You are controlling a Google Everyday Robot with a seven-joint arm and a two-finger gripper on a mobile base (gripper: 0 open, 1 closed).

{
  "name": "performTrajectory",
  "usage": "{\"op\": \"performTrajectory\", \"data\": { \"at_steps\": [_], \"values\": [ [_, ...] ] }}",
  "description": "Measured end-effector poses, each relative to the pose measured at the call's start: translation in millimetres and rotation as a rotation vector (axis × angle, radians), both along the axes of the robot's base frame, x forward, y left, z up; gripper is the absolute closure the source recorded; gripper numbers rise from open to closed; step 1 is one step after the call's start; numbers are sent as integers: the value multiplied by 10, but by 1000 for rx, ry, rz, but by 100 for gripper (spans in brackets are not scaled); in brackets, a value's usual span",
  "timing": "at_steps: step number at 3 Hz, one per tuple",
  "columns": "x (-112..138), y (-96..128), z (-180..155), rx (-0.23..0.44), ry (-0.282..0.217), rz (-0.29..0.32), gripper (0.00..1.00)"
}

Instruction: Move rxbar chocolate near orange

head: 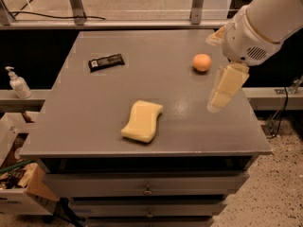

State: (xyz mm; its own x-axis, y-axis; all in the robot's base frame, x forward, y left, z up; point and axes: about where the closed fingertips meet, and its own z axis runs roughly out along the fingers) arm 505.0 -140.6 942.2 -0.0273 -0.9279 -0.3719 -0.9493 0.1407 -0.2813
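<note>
The rxbar chocolate point(106, 61), a flat black bar with white marks, lies on the grey table point(94, 126) at its back left. The orange point(202, 62) sits at the back right of the table. My gripper point(222, 89), cream-coloured on a white arm, hangs over the table's right side, just right of and in front of the orange and far from the bar. It holds nothing that I can see.
A pale yellow wavy sponge point(142, 121) lies near the table's front middle. Drawers point(147, 189) sit below the tabletop. A white pump bottle point(18, 83) stands on a ledge to the left, with a cardboard box point(19, 193) on the floor below.
</note>
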Motion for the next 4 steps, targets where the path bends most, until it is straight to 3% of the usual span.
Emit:
{"op": "performTrajectory", "data": {
  "at_steps": [2,4],
  "values": [
    [734,878,-216,128,-32,152,0],
    [1327,1553,-513,172,-42,231,0]
  ]
}}
